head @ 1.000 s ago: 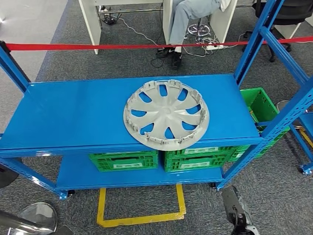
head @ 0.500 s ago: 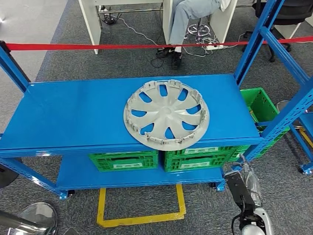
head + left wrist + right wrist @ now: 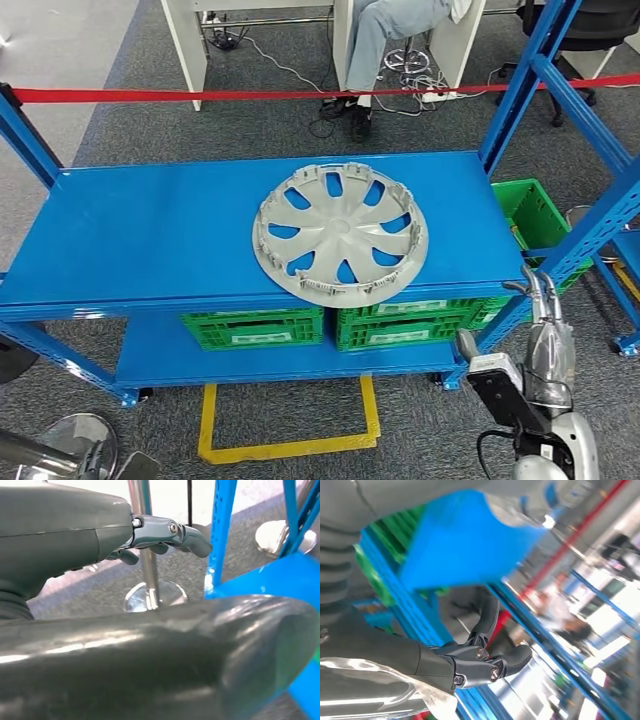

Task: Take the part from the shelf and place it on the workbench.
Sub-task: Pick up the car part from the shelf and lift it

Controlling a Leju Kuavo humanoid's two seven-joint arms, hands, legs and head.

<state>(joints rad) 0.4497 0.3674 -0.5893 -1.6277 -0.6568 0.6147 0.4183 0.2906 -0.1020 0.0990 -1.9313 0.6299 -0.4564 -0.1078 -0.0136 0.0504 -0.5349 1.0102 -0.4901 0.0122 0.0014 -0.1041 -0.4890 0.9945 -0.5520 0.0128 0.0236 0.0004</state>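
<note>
so the left hand (image 3: 166, 535) hangs low, fingers apart, empty. mid-shelf (image 3: 136, 240), the part (image 3: 340, 233) overhangs the front edge. right hand (image 3: 545, 330) is beside the upright, fingers apart, empty; reaching in, it could clip that post.

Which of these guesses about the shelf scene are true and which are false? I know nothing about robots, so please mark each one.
1. The silver wheel cover lies flat on the top blue shelf. True.
2. The right hand already holds the wheel cover. False: it is beside the shelf's right post, apart from the cover, holding nothing.
3. Green crates sit on the lower shelf. True.
4. The wheel cover sits inside a green crate. False: it rests on the bare top shelf.
5. A red tape runs behind the shelf. True.
</note>
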